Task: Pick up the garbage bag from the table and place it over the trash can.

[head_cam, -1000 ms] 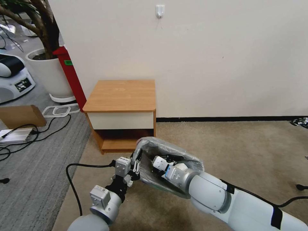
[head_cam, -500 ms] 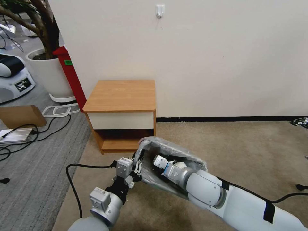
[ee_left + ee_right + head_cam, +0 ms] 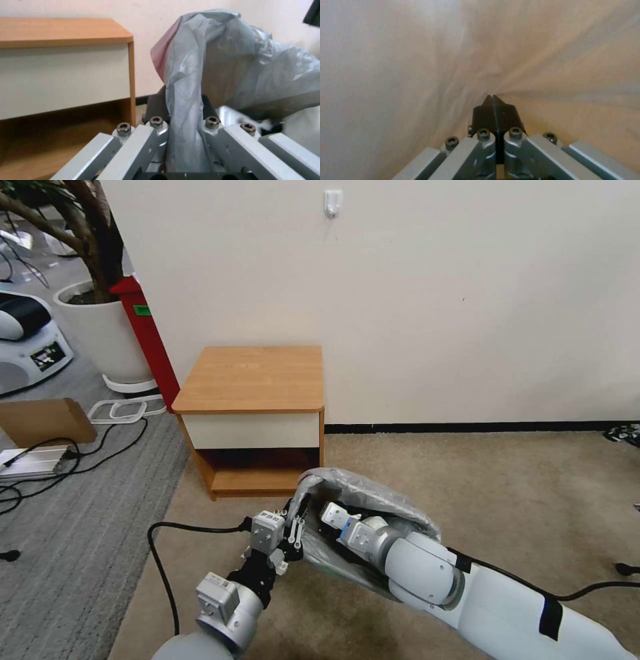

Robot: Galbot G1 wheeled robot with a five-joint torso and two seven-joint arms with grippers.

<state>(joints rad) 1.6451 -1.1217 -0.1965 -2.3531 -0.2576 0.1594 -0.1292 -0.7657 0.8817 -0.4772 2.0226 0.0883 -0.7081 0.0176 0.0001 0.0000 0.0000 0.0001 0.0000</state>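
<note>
The garbage bag (image 3: 373, 493), crinkled translucent grey with a pinkish edge, hangs just above the carpet in front of the table (image 3: 250, 377). It is stretched between my two grippers. My left gripper (image 3: 297, 521) is shut on a bunched fold of the bag's (image 3: 186, 82) near-left edge. In the left wrist view the plastic runs up between the left gripper's (image 3: 183, 110) fingers. My right gripper (image 3: 330, 511) reaches inside the bag. In the right wrist view its black tips (image 3: 492, 110) are pressed together where the bag's (image 3: 420, 62) creases meet. The trash can is hidden.
The table (image 3: 60, 30) stands against the wall with an open lower shelf. At the left are a white plant pot (image 3: 100, 327), a red panel (image 3: 143, 333), a cardboard box (image 3: 43, 420) and cables (image 3: 80, 460) on grey rug. Open beige carpet (image 3: 507, 493) lies to the right.
Both grippers and the bag have shifted slightly to the right. The right arm has pushed a little farther in. Both holds are unchanged.
</note>
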